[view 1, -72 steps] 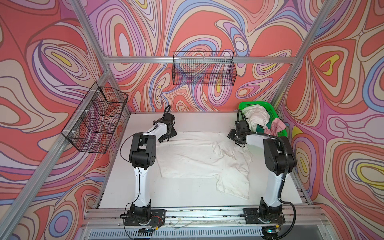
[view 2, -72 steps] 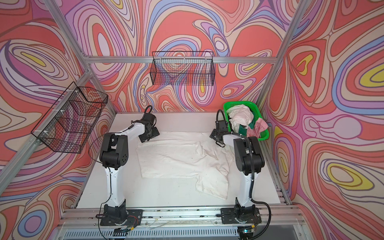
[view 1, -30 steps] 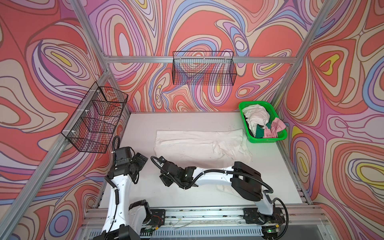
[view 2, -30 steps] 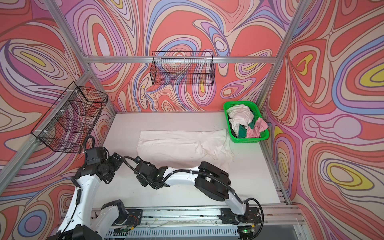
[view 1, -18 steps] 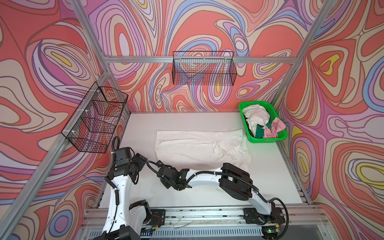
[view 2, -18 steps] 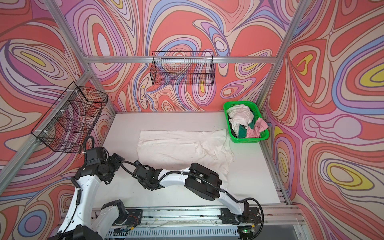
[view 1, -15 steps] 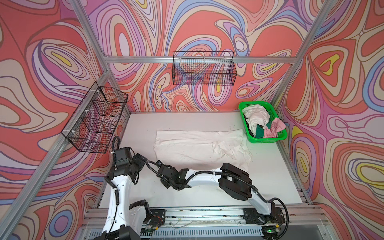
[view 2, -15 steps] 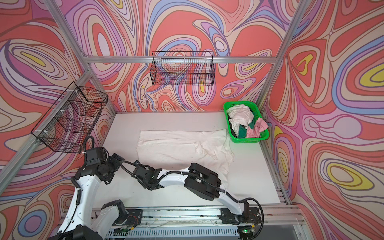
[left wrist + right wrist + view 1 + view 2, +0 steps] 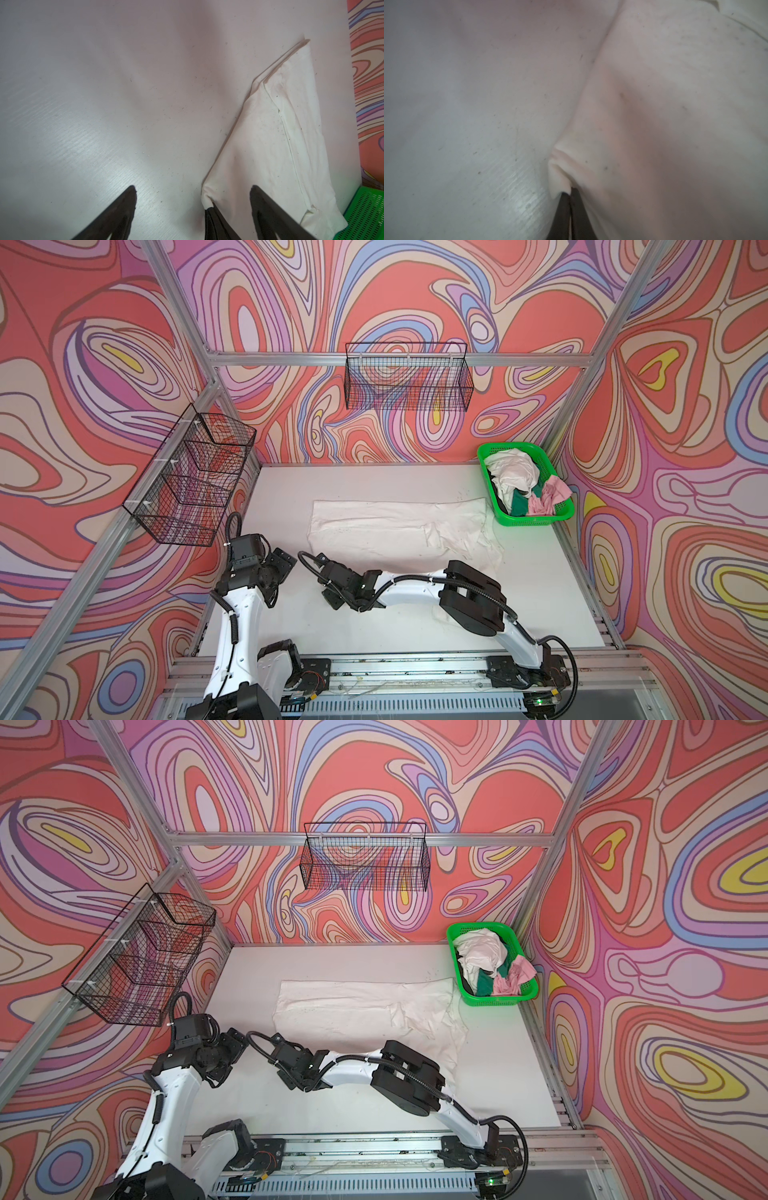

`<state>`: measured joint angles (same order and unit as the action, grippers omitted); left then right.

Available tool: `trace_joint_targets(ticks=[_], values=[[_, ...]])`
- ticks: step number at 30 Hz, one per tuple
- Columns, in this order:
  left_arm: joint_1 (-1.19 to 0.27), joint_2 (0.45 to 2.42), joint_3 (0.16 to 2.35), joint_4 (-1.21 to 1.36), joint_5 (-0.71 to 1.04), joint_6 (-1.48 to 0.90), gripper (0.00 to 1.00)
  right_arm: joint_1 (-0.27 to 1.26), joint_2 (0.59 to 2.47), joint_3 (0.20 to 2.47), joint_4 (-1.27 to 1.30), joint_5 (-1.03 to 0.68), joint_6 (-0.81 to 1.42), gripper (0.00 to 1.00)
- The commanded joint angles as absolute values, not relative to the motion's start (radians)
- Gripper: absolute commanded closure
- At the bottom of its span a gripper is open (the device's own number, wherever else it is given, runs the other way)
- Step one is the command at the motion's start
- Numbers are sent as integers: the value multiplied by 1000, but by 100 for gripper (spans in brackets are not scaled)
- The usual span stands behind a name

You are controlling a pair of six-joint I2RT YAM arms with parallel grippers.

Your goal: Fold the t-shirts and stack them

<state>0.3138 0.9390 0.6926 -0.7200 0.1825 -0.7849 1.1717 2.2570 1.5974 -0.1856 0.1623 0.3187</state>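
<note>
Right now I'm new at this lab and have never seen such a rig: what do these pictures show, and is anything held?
The left arm and right arm are white robot arms standing at the table's front edge. Two pictures look down from overhead; two come from wrist cameras. A white t-shirt lies folded on the table; a green basket in the far right corner holds more shirts. The right pincer is shut on the t-shirt's corner. The left pincer is open, holding nothing.

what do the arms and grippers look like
The left arm and right arm have white links, black joint housings and looping black corrugated cables. The left gripper and right gripper have slim, tapered black fingers.
</note>
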Motion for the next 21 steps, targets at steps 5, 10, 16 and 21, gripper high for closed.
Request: trace_joint_targets(ticks=[5, 10, 16, 21], values=[[248, 938, 678, -718, 193, -752, 14, 1011, 2139, 1501, -40, -66, 419, 100], [176, 950, 681, -719, 170, -743, 15, 925, 2144, 1477, -18, -143, 493, 100], [127, 992, 675, -686, 218, -728, 16, 882, 2189, 1539, -68, -126, 488, 100], [28, 1069, 681, -665, 250, -731, 15, 881, 2229, 1591, -123, -111, 455, 100]])
